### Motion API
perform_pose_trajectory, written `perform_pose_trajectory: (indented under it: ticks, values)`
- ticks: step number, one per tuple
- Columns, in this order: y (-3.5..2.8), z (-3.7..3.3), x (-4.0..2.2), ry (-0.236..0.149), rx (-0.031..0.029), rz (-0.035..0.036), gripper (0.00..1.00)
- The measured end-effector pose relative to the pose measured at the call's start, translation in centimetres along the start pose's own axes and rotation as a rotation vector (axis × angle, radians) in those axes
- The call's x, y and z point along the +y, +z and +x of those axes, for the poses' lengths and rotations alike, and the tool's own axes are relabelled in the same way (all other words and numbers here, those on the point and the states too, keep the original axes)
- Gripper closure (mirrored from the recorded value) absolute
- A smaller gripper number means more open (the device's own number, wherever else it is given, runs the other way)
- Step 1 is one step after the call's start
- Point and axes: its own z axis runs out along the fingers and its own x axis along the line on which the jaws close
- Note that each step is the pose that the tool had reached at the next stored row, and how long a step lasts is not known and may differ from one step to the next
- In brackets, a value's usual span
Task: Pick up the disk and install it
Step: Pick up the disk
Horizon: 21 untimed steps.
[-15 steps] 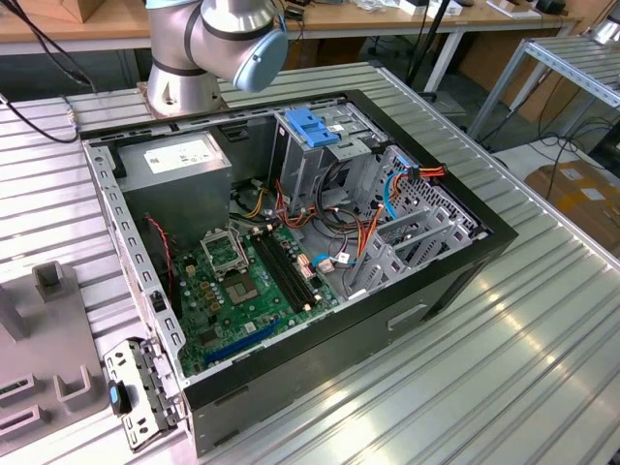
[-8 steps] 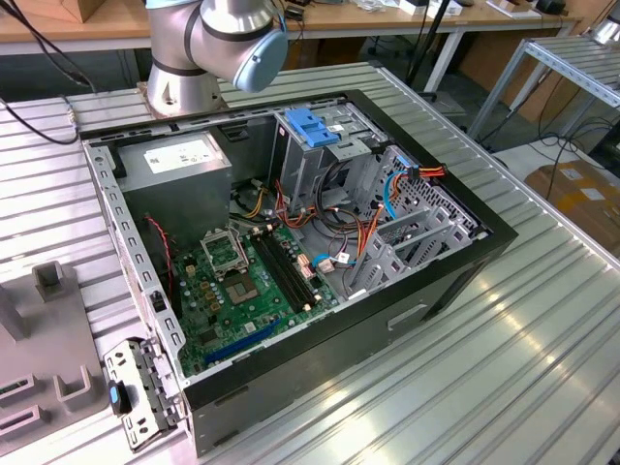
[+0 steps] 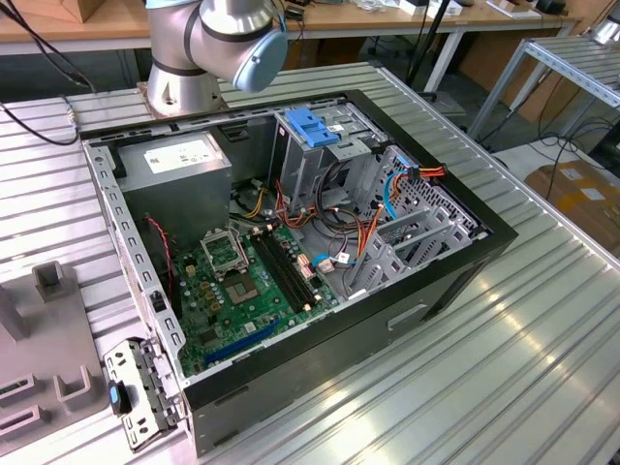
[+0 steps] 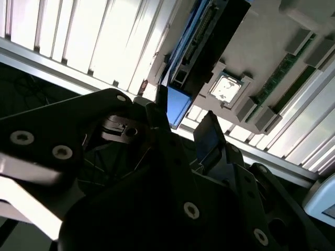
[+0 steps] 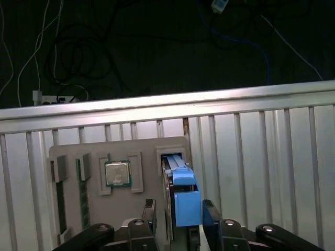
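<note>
- Straddling the blue end of the disk (image 5: pixel 186 183), the gripper (image 5: pixel 179 206) hangs low over the grey holder (image 5: pixel 141 151). Its fingers (image 5: pixel 151 212) are spread, one on each side of the disk, and are not clamped on it.
- The second wrist view adds a detail: a sliver of bright table shows between one finger and the blue rail, while the other finger lies right against the rail.
- The disk stands on edge in a slot at one end of the grey holder, with its blue carrier rail towards the gripper.
- In both wrist views a square processor chip (image 5: pixel 118 173) sits in a recess of the holder just beside the disk's slot. A green memory strip (image 5: pixel 79 180) stands further along.
- The holder lies on the ribbed metal table (image 5: pixel 251 157). Past the table's edge, the first wrist view shows loose cables (image 5: pixel 78 57) against a dark floor.
- The exterior view adds the wider scene. To the exterior view's right of the holder, an open computer case (image 3: pixel 320 363) lies on its side, with its motherboard (image 3: pixel 247 291), power supply (image 3: pixel 179 160) and a drive cage (image 3: pixel 300 165) topped by a blue latch (image 3: pixel 312 126).
- The arm (image 3: pixel 218 39) rises beyond the case.
</note>
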Motion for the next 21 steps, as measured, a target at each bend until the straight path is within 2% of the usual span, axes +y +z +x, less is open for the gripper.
perform_pose_trajectory:
  ticks: [3,4,8,11,17,20,21]
  values:
    - [0.13,0.0,0.17,-0.003,-0.0002,-0.0001,0.51]
    - [0.37,0.0,0.22,-0.006,-0.0003,-0.0001,0.45]
    - [1.21,-0.03,0.22,-0.012,-0.0003,-0.0003,0.45]
    - [2.34,-0.04,0.16,-0.012,-0.0002,-0.001,0.45]
    - [3.66,-0.11,0.01,-0.012,-0.0001,-0.002,0.45]
    - [3.76,-0.12,0.02,-0.012,0.0001,-0.0024,0.46]
    - [3.76,-0.12,0.02,-0.012,0.0001,-0.0023,0.53]
